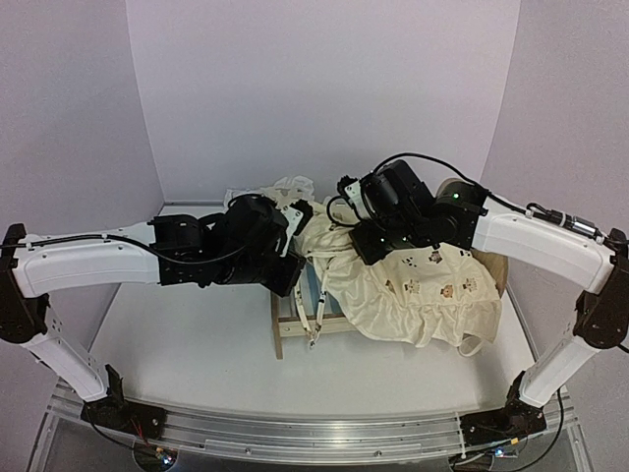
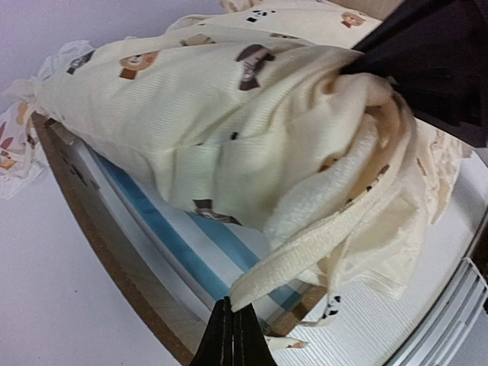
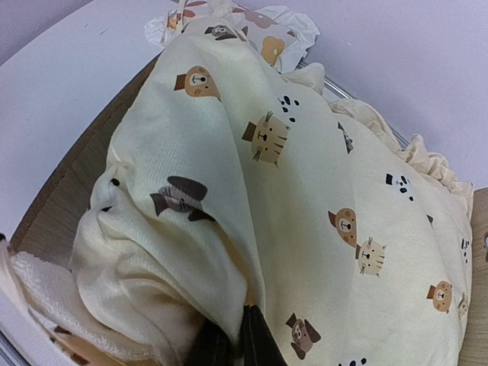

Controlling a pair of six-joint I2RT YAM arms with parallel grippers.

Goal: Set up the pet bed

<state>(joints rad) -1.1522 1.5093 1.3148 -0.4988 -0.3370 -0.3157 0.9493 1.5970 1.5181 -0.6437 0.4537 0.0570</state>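
Plywood shows along only three edges of the pet bed [image 1: 295,330], which stands on the white worktop [image 1: 187,354] a little right of centre in the overhead view. These are the pale rail at its lower left, the left end board and a rounded end board at the far right. Nearly all the rest lies under a cream quilt [image 1: 423,285] printed with small animal faces, heaped over the frame and hanging past its lower right corner. Ruffled strips of the quilt trail across the left end of the bed. From the left wrist, the blue-and-white striped base [image 2: 191,248] peeks out beneath the bunched cloth, with the brown curved board edge running down the left of that frame.

Both arms reach in from the sides and meet above the upper left part of the bed. The left jaws are clenched, their two black fingers [image 2: 221,339] pressed flat together at the bottom of their own view. A cream strip of the quilt comes down to their tips, but I cannot tell whether it is pinched there. The right jaws are closed on a thick fold of the quilt, the cloth gathered and running down between them at the bottom of the right wrist view. A crumpled printed plastic bag lies just beyond the quilt, toward the top of the overhead view.
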